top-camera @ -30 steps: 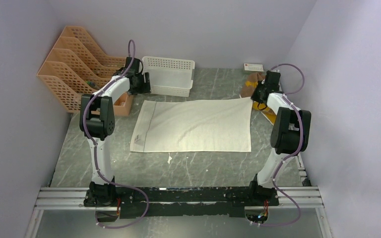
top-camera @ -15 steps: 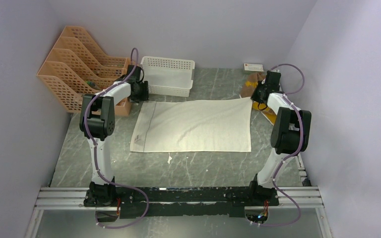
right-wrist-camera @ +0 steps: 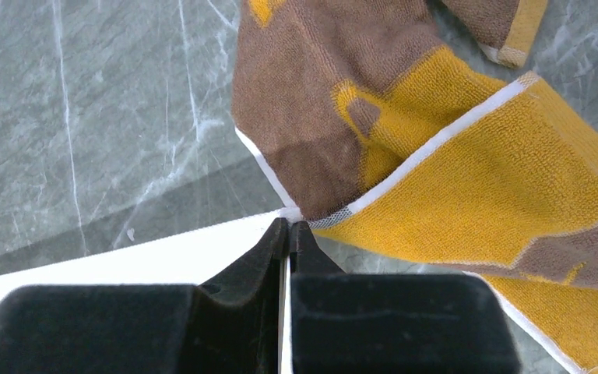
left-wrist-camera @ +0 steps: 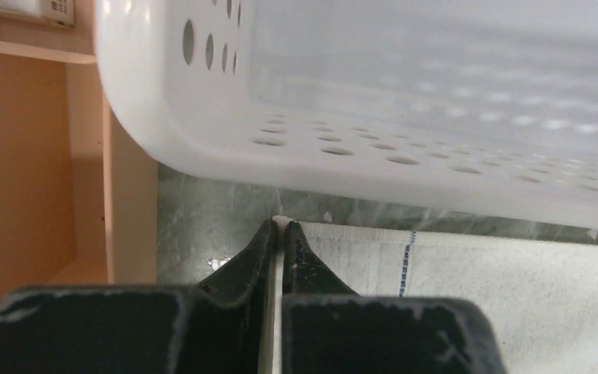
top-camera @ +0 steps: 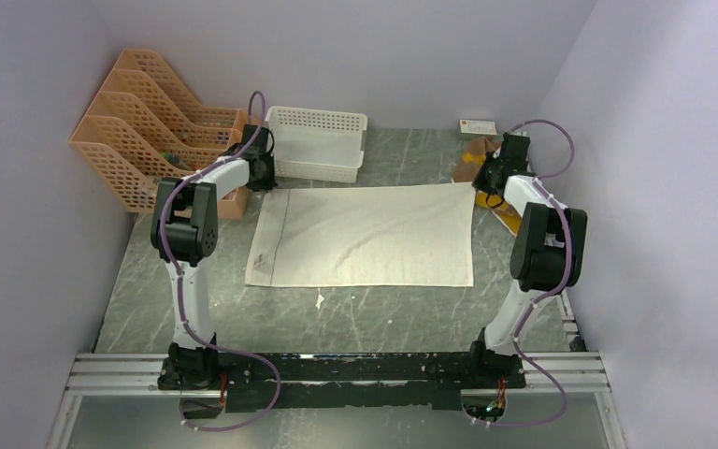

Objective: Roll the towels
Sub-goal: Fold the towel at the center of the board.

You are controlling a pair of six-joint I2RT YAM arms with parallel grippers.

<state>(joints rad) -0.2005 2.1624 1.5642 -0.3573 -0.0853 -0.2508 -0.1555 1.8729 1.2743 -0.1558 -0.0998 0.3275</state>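
Both arms are stretched far forward, wrists low. The far corners of the cream towel (top-camera: 365, 238) are pinched by the left pincer (left-wrist-camera: 282, 226) and right pincer (right-wrist-camera: 290, 224). The brown-yellow towel (right-wrist-camera: 436, 156) is seen just beyond the latter.

— The cream towel (top-camera: 365, 234)?
— Soft matt cloth, finely woven. The brown-and-yellow towel (right-wrist-camera: 452, 171) is rougher, looped terry.
— And the basket (left-wrist-camera: 202, 117)?
— Smooth white plastic, slightly glossy. The bench (right-wrist-camera: 86, 117) looks like polished, grey-veined stone.
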